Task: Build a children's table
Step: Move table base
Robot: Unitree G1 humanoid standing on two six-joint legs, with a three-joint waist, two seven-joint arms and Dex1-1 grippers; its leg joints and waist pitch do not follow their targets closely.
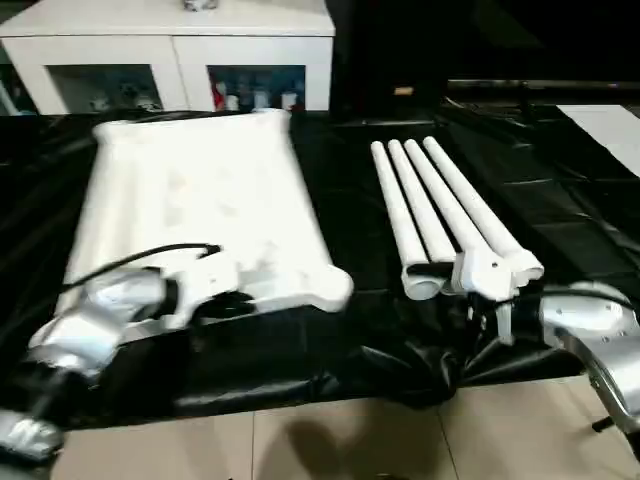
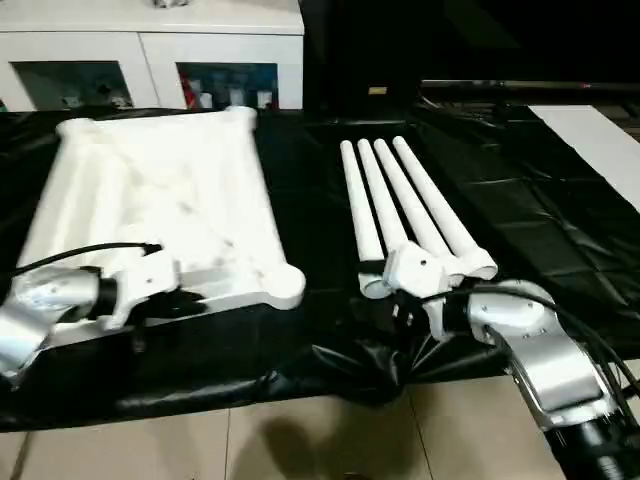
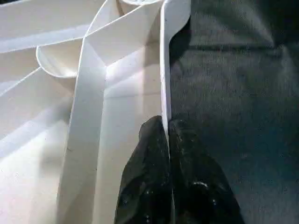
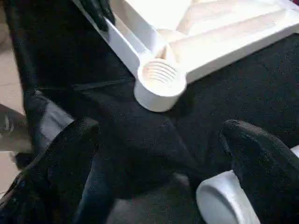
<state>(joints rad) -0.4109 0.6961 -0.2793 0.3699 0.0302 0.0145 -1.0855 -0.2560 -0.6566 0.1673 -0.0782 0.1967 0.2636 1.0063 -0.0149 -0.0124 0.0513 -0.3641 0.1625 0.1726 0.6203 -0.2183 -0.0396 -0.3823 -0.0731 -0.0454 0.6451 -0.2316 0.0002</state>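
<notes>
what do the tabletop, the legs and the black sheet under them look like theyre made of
Tabletop: looks like white moulded plastic, with thin ribs and a threaded round socket.
Legs: apparently hollow white plastic tubes, smooth, open-ended.
Black sheet: probably thin plastic film, glossy and wrinkled.

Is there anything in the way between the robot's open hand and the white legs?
Nothing visible. The right end effector hangs open just in front of the near ends of the four legs, one leg end beside its finger. Only bare black sheet lies between.
</notes>
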